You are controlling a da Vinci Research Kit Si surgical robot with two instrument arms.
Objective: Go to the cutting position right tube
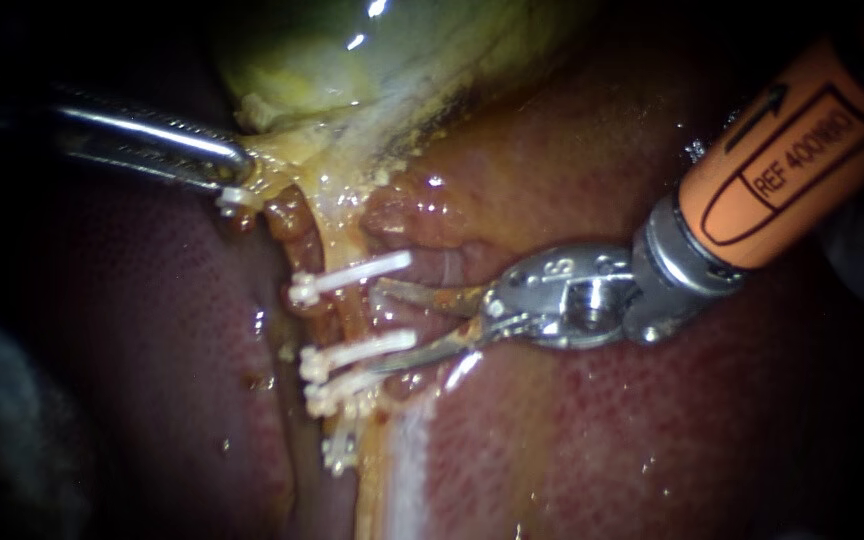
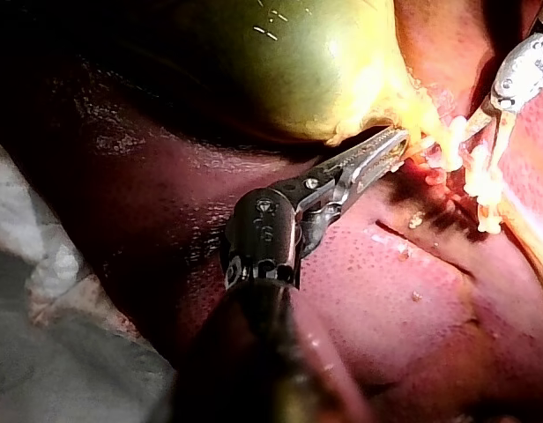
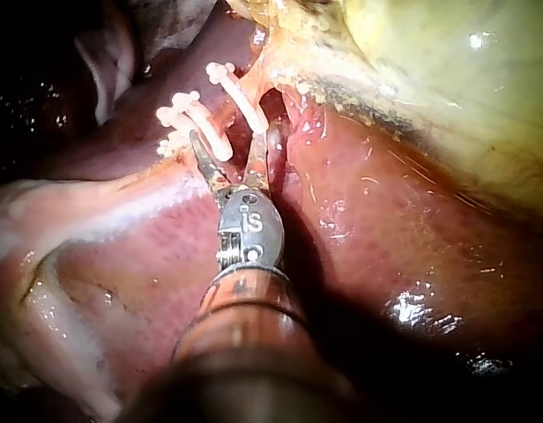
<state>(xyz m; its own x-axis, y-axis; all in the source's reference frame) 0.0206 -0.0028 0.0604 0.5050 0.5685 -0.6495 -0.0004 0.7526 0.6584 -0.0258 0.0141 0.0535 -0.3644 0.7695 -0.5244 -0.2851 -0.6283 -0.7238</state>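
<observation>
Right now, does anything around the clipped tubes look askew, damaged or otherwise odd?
Nothing clearly damaged. The white clips sit crosswise on the tube, the lower ones crowded together at differing angles. The right instrument is open between upper and lower clips; the left instrument holds the gallbladder.

The only writing you can see is on your two instruments. The right one's orange sleeve (image 1: 792, 150) carries a black-outlined printed label, and the metal joint (image 1: 572, 292) below the sleeve has small stamped characters. The same stamp faces you in the right wrist view. The tissue and the white clips (image 1: 352, 275) carry no text.
</observation>
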